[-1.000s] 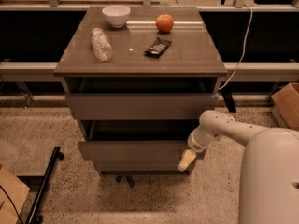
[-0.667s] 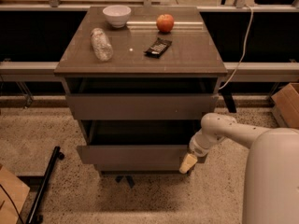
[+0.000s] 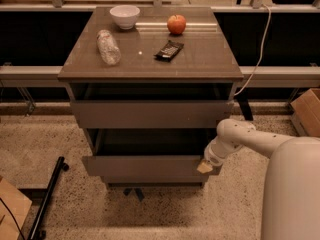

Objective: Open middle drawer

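The grey-brown cabinet (image 3: 150, 66) stands in the middle of the camera view. The middle drawer (image 3: 145, 166) is the lower of the two plain fronts in full view. It is pulled out toward the camera, with a dark gap above it. My gripper (image 3: 205, 167) is at the right end of that front, touching its top right corner. My white arm (image 3: 250, 139) reaches in from the lower right. The drawer above (image 3: 150, 115) sits further back. A thin strip of another front shows below the middle drawer.
On the cabinet top are a white bowl (image 3: 124, 16), an apple (image 3: 176, 24), a lying plastic bottle (image 3: 108, 47) and a black packet (image 3: 169, 50). A cardboard box (image 3: 307, 111) is on the floor at right. A black pole (image 3: 47, 199) lies at lower left. A cable (image 3: 255, 59) hangs at the cabinet's right.
The middle drawer front has come a little further out toward the camera, and my gripper has moved with it at its right end.
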`<state>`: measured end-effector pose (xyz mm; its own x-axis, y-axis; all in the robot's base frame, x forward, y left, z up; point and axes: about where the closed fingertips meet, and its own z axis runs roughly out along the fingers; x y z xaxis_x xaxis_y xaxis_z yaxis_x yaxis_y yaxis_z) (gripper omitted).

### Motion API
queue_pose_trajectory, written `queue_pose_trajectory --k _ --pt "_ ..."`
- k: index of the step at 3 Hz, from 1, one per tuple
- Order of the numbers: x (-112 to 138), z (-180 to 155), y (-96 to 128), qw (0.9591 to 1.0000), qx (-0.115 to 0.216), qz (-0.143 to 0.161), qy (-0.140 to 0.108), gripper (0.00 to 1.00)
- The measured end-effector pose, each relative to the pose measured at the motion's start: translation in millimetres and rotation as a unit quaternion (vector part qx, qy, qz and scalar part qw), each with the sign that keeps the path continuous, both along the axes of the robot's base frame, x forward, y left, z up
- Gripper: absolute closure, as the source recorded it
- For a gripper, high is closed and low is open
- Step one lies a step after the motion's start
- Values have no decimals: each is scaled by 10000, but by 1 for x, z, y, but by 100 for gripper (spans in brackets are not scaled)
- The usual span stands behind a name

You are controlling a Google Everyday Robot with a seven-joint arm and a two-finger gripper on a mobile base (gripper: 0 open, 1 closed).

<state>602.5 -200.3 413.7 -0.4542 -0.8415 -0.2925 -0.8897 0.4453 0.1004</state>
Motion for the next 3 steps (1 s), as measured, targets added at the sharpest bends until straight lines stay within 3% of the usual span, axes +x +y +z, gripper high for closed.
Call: queue_pose_trajectory --k 1,2,3 --pt "0 3 0 10000 0 0 0 89" --pt "0 7 0 10000 0 0 0 98" --pt "0 8 0 10000 0 1 0 76"
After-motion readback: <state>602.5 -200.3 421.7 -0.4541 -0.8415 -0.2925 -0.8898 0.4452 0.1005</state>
